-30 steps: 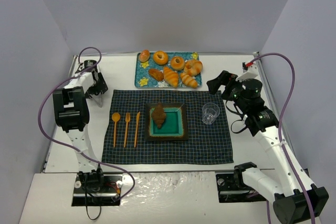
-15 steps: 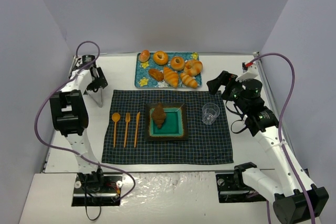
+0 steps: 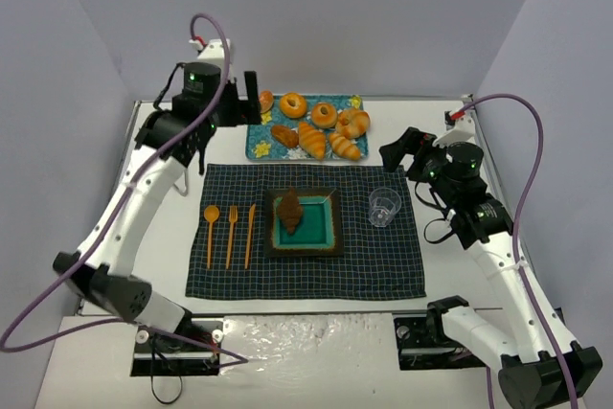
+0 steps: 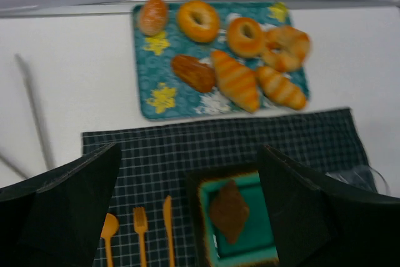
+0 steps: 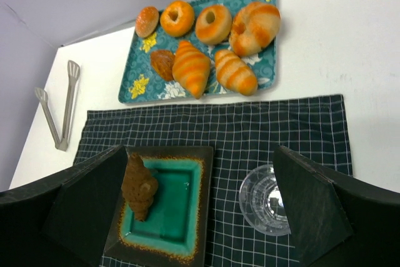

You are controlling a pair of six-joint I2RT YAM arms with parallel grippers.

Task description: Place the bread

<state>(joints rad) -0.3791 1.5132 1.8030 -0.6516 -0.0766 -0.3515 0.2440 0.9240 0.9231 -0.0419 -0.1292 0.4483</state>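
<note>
The bread (image 3: 289,211), a chocolate-brown ridged croissant, lies on the teal square plate (image 3: 326,237) in the middle of the dark checked cloth. It also shows in the left wrist view (image 4: 229,211) and the right wrist view (image 5: 139,186). My left gripper (image 3: 251,102) is open and empty, held high over the left end of the pastry tray. In its own view (image 4: 189,149) the jaws stand wide apart, the plate below them. My right gripper (image 3: 397,150) is open and empty above the cloth's far right corner, also wide apart in its own view (image 5: 200,149).
A blue flowered tray (image 3: 257,146) at the back holds golden croissants, ring breads and a small reddish-brown roll (image 3: 284,135). An orange spoon (image 3: 211,232), fork (image 3: 231,235) and knife (image 3: 250,235) lie left of the plate. A clear glass (image 3: 384,206) stands on its right. Metal tongs (image 5: 59,110) lie off the cloth's left.
My left arm has risen from the table's left side by the tongs and swung up and right to the tray's left end. The right arm and the bread have hardly moved.
</note>
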